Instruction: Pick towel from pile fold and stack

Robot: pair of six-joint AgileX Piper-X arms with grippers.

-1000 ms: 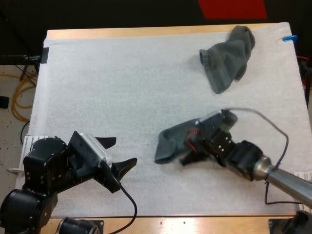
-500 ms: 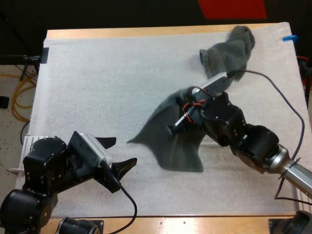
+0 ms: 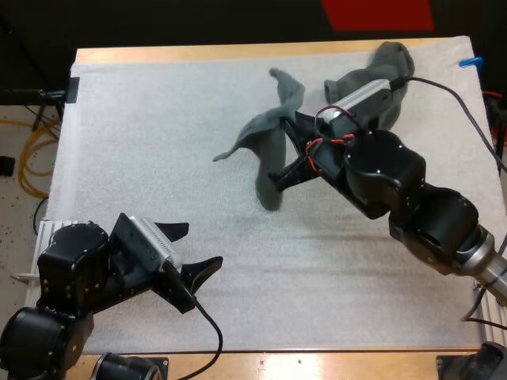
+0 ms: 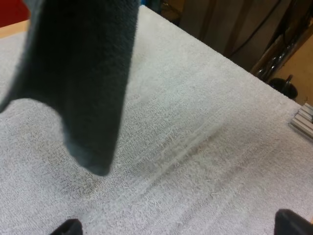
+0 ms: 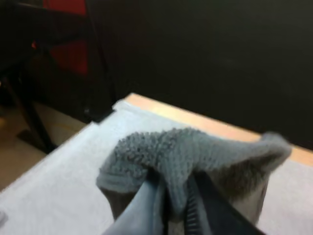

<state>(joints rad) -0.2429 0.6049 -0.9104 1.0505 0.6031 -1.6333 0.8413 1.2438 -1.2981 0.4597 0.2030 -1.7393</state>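
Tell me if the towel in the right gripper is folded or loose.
Loose, not folded: pinched in the right gripper, the towel hangs crumpled above the mat, corners flaring.

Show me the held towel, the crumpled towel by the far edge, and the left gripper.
held towel [image 3: 269, 149]: high view, middle of the hanging cloth.
crumpled towel [image 3: 392, 57]: high view, its far end.
left gripper [image 3: 203, 245]: high view, midway between its open fingertips.

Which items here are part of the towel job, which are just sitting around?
Job: hanging towel, pinched in right end effector; crumpled towel at the far right.
Bystanders: left end effector, open and holding nothing; white mat; wooden table.
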